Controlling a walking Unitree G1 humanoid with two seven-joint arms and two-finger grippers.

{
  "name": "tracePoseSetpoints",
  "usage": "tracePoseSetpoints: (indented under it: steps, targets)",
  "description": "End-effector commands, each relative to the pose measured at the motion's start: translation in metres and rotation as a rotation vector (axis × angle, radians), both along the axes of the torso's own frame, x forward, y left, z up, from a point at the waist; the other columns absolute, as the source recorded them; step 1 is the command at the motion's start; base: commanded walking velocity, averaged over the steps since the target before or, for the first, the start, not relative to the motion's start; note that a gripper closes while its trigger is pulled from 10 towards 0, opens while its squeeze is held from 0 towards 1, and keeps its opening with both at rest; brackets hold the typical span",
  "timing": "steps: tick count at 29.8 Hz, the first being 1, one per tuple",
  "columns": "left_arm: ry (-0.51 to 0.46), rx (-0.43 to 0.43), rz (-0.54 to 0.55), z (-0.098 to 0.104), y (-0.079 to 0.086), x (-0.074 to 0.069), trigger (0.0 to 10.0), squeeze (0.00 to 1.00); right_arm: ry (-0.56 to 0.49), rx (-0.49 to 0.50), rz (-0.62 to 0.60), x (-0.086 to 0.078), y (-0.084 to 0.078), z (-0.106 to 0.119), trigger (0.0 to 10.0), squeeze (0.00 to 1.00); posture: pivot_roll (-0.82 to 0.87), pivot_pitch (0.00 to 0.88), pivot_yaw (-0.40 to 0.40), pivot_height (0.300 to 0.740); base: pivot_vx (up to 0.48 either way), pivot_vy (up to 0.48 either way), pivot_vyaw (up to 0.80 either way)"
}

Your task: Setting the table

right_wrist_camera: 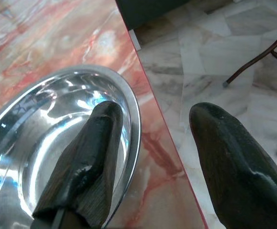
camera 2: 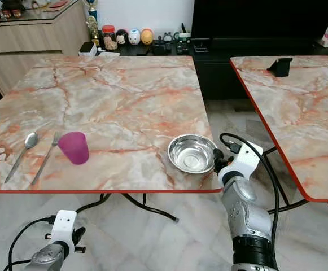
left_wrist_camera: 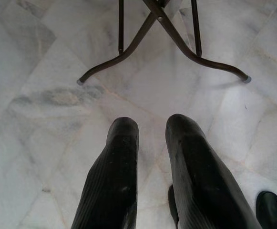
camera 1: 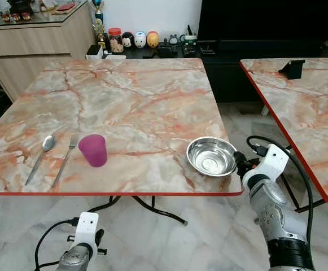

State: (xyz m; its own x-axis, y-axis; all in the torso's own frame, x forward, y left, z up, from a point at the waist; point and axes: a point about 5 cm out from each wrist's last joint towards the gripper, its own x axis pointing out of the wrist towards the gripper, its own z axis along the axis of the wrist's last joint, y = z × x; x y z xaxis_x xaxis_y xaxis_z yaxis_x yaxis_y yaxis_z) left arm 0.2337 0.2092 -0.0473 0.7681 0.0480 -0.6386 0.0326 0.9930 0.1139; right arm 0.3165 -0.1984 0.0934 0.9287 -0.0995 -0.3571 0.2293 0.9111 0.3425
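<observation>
A steel bowl [camera 1: 211, 156] sits at the front right corner of the marble table [camera 1: 135, 96]. My right gripper [right_wrist_camera: 157, 112] stands open across the bowl's right rim [right_wrist_camera: 133, 129]: one finger [right_wrist_camera: 88, 157] hangs over the inside of the bowl, the other [right_wrist_camera: 229, 157] is past the table edge, above the floor. At the front left are a pink cup [camera 1: 93, 150], a fork [camera 1: 65, 160] and a spoon [camera 1: 41, 155], laid side by side. My left gripper [left_wrist_camera: 152, 126] hangs below the table over the floor, fingers slightly apart and holding nothing.
A second marble table [camera 1: 310, 101] stands to the right with a black object [camera 1: 291, 69] on it, a floor gap between the two. Behind are a low dark cabinet with jars and figurines [camera 1: 135, 39] and a wooden sideboard [camera 1: 34, 45]. Table legs [left_wrist_camera: 176, 38] cross the tiled floor.
</observation>
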Motion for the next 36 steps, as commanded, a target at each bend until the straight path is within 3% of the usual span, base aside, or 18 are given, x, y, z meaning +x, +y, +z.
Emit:
tracePoseSetpoints:
  steps: [1, 10, 20, 36]
  targets:
    - [0.033, 0.017, -0.004, -0.004, 0.002, -0.006, 10.0, 0.0, 0.008, 0.032, 0.009, 0.002, 0.002, 0.002, 10.0, 0.0, 0.01, 0.0, 0.001, 0.74, 0.0, 0.0, 0.0]
    - [0.024, 0.025, 0.005, -0.003, 0.004, -0.005, 10.0, 0.0, -0.037, 0.101, 0.042, 0.008, 0.011, 0.007, 10.0, 0.0, 0.01, 0.0, -0.003, 0.74, 0.0, 0.0, 0.0]
    - [0.018, 0.028, 0.008, -0.002, 0.005, -0.004, 10.0, 0.0, 0.0, 0.179, 0.007, 0.011, 0.011, 0.002, 10.0, 0.0, 0.02, 0.0, -0.004, 0.74, 0.0, 0.0, 0.0]
    - [0.015, 0.034, 0.01, -0.002, 0.006, -0.003, 10.0, 0.0, 0.036, 0.182, 0.023, 0.013, 0.013, -0.003, 10.0, 0.0, 0.02, 0.0, -0.006, 0.74, 0.0, 0.0, 0.0]
